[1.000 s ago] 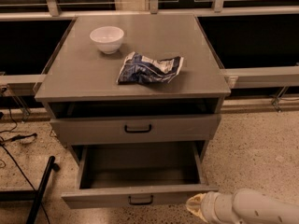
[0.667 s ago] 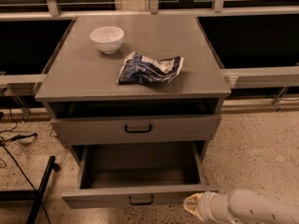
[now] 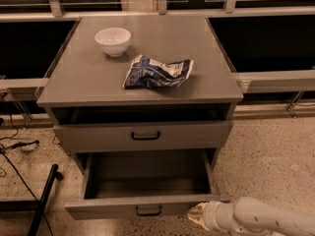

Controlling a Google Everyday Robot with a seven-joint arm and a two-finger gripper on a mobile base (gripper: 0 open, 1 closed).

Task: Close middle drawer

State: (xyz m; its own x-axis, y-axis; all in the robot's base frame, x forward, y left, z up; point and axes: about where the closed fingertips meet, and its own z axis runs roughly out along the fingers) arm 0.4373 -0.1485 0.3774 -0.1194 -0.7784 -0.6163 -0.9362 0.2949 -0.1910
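Note:
The middle drawer (image 3: 147, 206) stands pulled far out of the grey cabinet (image 3: 142, 77). Its deep grey box is empty and its low front panel carries a small black bar handle (image 3: 148, 211). Above it, the taller-fronted top drawer (image 3: 142, 136) is out a little, with a dark gap over it. The lowest drawer is hidden. My gripper (image 3: 198, 215) comes in from the bottom right on a white arm (image 3: 266, 220). Its tip is at the right end of the middle drawer's front panel, close to or touching it.
A white bowl (image 3: 113, 40) and a crumpled blue-and-white chip bag (image 3: 156, 73) lie on the cabinet top. A black pole (image 3: 43, 200) and cables (image 3: 15, 146) lie on the speckled floor at the left. A rail with dark panels runs behind.
My gripper has moved slightly to the left, nearer the right end of the middle drawer's front. The drawer itself has not visibly moved.

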